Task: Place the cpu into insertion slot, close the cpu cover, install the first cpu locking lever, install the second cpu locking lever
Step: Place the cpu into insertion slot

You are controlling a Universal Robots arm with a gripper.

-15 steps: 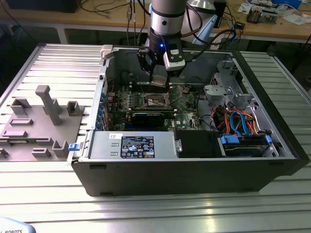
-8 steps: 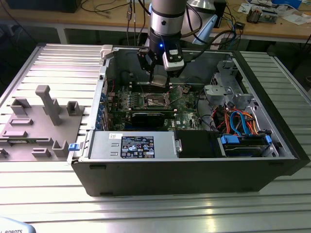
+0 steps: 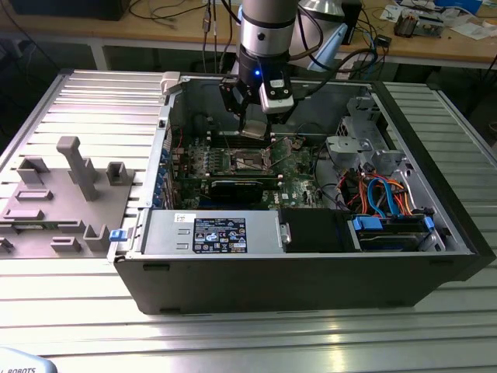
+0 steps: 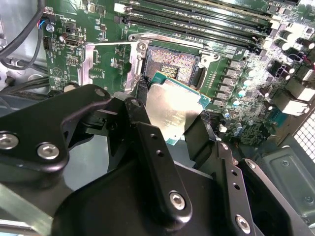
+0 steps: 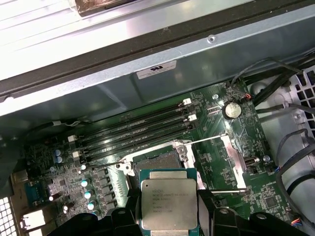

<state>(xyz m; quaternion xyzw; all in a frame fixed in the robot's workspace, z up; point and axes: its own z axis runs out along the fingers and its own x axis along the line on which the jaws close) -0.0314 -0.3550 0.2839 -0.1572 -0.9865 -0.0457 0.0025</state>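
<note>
An open computer case [image 3: 311, 280] lies on its side on a ribbed aluminium table [image 3: 233, 342]. A grey plastic fixture [image 3: 70, 202] sits beside it on the exterior view's left. Behind the table runs a wooden bench [image 3: 155, 35] strewn with cables and papers. The arm [image 3: 268, 31] reaches down into the case. Its gripper [image 3: 252, 124] is clamped on the cpu [image 3: 252, 130], pinching the chip by two opposite edges. In the second wrist view the cpu [image 4: 172, 105] sits between the black fingers with its silver top showing. It hangs close to the insertion slot [image 4: 170, 61] but is not in it, and the slot's dark centre is uncovered. In the first wrist view the cpu cover [image 5: 236, 164] stands swung open beside the slot [image 5: 155, 160]. It lies over the green motherboard [image 5: 221, 123], near the long black memory slots [image 5: 138, 130].
</note>
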